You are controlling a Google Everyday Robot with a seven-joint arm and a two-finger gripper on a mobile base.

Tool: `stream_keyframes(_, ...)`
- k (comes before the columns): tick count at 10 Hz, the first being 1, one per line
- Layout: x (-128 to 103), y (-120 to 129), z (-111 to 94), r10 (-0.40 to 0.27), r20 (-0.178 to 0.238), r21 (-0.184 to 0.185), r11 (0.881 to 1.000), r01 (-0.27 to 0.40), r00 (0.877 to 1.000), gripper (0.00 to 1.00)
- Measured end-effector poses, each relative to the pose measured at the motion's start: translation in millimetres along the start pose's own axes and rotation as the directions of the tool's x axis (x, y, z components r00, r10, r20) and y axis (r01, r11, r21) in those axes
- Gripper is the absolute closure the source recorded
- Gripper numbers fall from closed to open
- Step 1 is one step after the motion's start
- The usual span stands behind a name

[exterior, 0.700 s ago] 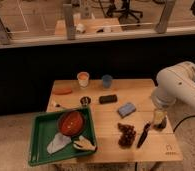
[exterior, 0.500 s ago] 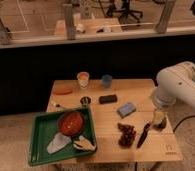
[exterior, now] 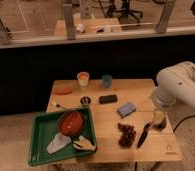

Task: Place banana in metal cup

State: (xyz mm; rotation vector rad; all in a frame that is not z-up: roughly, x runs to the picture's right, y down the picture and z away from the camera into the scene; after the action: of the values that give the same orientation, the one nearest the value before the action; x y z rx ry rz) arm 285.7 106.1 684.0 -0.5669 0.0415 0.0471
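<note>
Camera view is showing the whole table (exterior: 161,148). Where is the banana lying?
— The banana (exterior: 84,145) is lying in the near right corner of the green tray (exterior: 41,132), at the table's left front. The gripper (exterior: 158,120) is hanging over the table's right side, well apart from it, its jaws standing wide and holding nothing.
— And the metal cup?
— The metal cup (exterior: 85,101) is standing just behind the tray, left of a black block (exterior: 108,99).
— What is sitting between the jaws and the banana?
— A dark grape cluster (exterior: 126,135) and a dark utensil (exterior: 143,135) are lying there, and a blue-grey sponge (exterior: 126,109) is sitting farther back. A red bowl (exterior: 71,122) and a whitish rag (exterior: 58,144) are sharing the tray.
— Is anything differing from half a second ago?
— No, the arm and all the things are sitting just as they were.
</note>
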Motion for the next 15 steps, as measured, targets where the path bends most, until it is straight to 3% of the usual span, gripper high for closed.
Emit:
stream_keyframes(12, 0, 0, 0, 0.0, 0.0, 0.0, 1.0, 0.0, 1.0, 0.2)
stream_keyframes(13, -1, 1, -1, -0.006, 0.009, -0.001, 1.0, 0.006, 1.0, 0.2)
stream_keyframes(15, -13, 8, -5, -0.05, 0.066, -0.006, 0.999, 0.05, 0.997, 0.2)
